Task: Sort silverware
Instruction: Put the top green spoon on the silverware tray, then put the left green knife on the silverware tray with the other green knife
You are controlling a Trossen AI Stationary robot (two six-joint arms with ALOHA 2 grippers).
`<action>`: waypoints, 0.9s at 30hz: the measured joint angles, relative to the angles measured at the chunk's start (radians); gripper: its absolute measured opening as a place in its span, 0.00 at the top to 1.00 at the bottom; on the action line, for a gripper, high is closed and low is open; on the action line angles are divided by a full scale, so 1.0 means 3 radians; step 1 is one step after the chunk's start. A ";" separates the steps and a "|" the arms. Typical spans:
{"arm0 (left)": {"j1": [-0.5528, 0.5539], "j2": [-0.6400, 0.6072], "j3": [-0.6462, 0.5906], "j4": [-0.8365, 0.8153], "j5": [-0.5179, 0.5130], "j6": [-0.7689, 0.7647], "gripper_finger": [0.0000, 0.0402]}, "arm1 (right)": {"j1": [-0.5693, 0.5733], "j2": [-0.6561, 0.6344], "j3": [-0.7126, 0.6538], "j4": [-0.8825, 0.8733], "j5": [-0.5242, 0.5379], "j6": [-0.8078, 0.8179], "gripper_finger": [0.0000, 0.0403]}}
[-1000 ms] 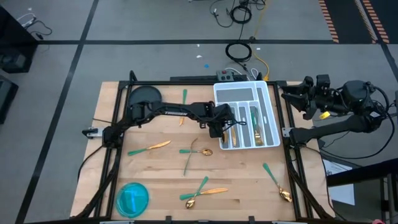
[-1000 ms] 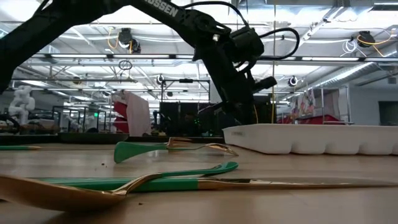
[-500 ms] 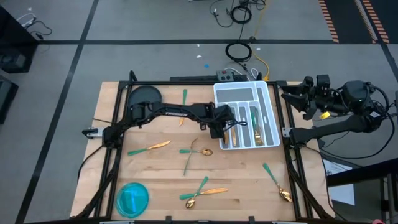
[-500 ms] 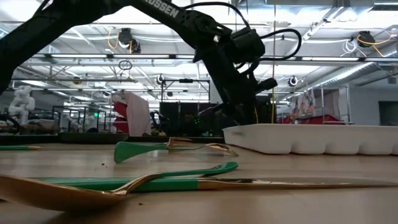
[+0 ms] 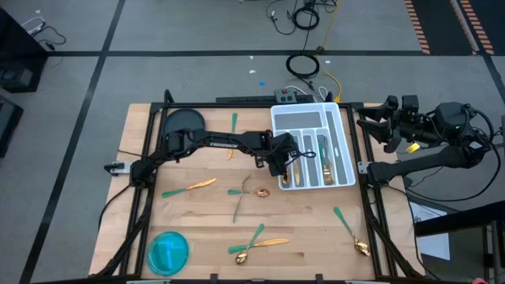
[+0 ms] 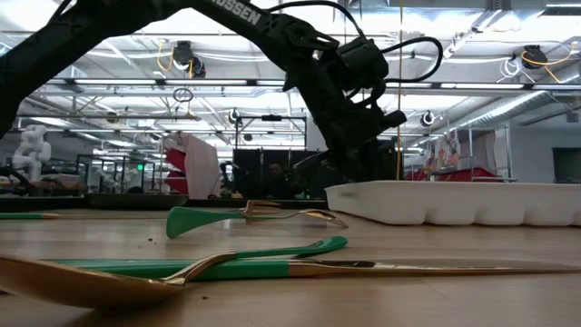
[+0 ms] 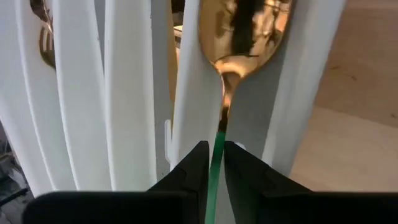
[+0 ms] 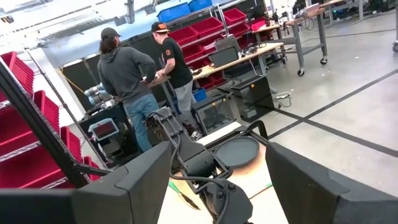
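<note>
My left gripper (image 5: 278,162) is opening around a spoon with a gold bowl (image 7: 246,31) and a slim teal handle. It is letting go of the spoon in the left compartment of the white tray (image 5: 275,118), at the tray's near left corner (image 6: 340,193). Other gold-headed pieces (image 5: 323,162) lie in the tray's compartments. More teal-handled silverware lies flat on the wooden table (image 5: 190,187), (image 5: 251,192), (image 5: 257,243), (image 5: 350,232), (image 5: 233,122). My right gripper (image 5: 372,128) is open and empty, off the table's right edge. My left gripper has the spoon's teal handle (image 7: 217,151) loose between its two fingers (image 7: 194,163). The handle runs forward out of the fingers, along them, bowl end away from the gripper. The fingers slant down toward the tray from the table's left. Whether the bowl rests on the tray, I cannot tell.
A blue round bowl (image 5: 169,251) stands at the near left corner. A dark round pad (image 5: 182,122) lies at the far left. A spoon and a knife (image 6: 272,265) lie close before the low camera. Two people (image 8: 146,74) stand in the room beyond.
My left gripper has barely moved, but has begun to open around the spoon.
</note>
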 joint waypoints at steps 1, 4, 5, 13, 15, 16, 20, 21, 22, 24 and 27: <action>0.0000 0.0000 0.0000 0.0009 -0.0001 -0.0002 0.84 | 0.0001 0.0000 0.0001 0.0000 0.0001 -0.0004 0.36; 0.0001 0.0000 0.0001 0.0010 -0.0003 -0.0005 0.79 | 0.0000 0.0000 0.0001 0.0000 0.0000 -0.0015 0.34; 0.0001 0.0000 0.0001 0.0010 -0.0010 -0.0005 0.78 | 0.0001 0.0000 0.0001 0.0000 0.0001 -0.0017 0.34; -0.0005 -0.0128 0.0000 0.0435 -0.0422 -0.0182 0.73 | 0.0000 0.0000 0.0001 0.0000 0.0002 -0.0066 0.34; 0.0012 -0.0268 0.0041 0.0585 -0.0483 -0.0490 0.73 | 0.0001 0.0000 0.0001 0.0000 0.0012 -0.0066 0.34; 0.0020 -0.0328 0.0091 0.0616 -0.0560 -0.0683 0.73 | 0.0000 0.0000 0.0001 0.0000 0.0013 -0.0067 0.34; 0.0117 -0.0613 0.0366 0.0592 -0.1247 -0.1887 0.73 | 0.0001 0.0000 0.0001 0.0000 0.0081 -0.0067 0.34; 0.0157 -0.0701 0.0439 0.0509 -0.1466 -0.2354 0.73 | 0.0000 0.0000 0.0001 -0.0006 0.0137 -0.0068 0.34; 0.0213 -0.0808 0.0498 0.0371 -0.1634 -0.2843 0.73 | 0.0000 0.0000 0.0000 -0.0016 0.0201 -0.0069 0.34; 0.0382 -0.1044 0.0580 -0.0029 -0.1830 -0.3961 0.73 | 0.0000 0.0000 0.0001 -0.0028 0.0320 -0.0069 0.34; 0.0792 -0.1339 0.0584 -0.0859 -0.1765 -0.5370 0.73 | 0.0000 0.0000 0.0001 -0.0032 0.0455 -0.0079 0.34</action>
